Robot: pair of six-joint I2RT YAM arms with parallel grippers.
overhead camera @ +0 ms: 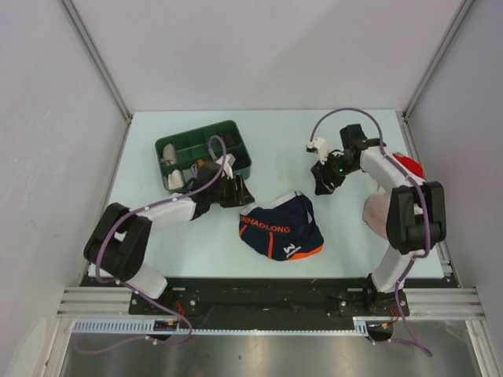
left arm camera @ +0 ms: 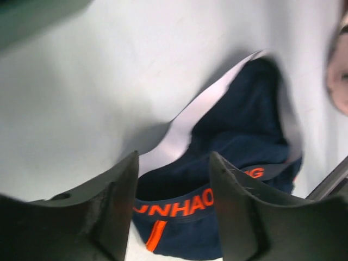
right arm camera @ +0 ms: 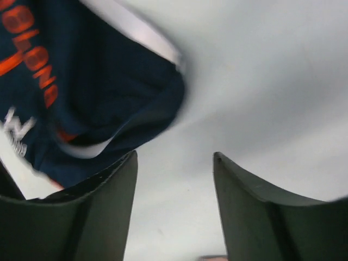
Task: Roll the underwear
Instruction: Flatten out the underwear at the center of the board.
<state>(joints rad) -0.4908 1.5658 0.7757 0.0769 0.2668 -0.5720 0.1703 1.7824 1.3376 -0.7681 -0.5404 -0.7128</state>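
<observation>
- The left pincer (left arm camera: 174,169) is released: its two dark fingers stand apart with nothing between them. Through the gap, the wrist view shows a waistband with orange lettering.
- That band belongs to the underwear (overhead camera: 281,228), navy briefs with orange trim. They lie loosely bunched on the pale worktop (overhead camera: 354,247), roughly midway between the two arms and towards the near edge.
- In the top view the left pincer sits just left of the waistband end of the briefs. Whether it touches the fabric I cannot tell.
- Just behind the left pincer is a green compartment tray (overhead camera: 196,131) holding small pale items, too small to name.
- The right pincer (right arm camera: 175,169) is also released, its fingers spread over bare worktop and gripping nothing.
- In its wrist view the navy fabric lies to the upper left of the fingers, apart from them, with orange letters and a white mark showing.
- From above, the right pincer hovers beyond the far right corner of the briefs.
- Near the right arm a beige-pink cloth (overhead camera: 376,210) lies right of the briefs, and a red cloth (overhead camera: 409,165) shows behind the arm's upper link.
</observation>
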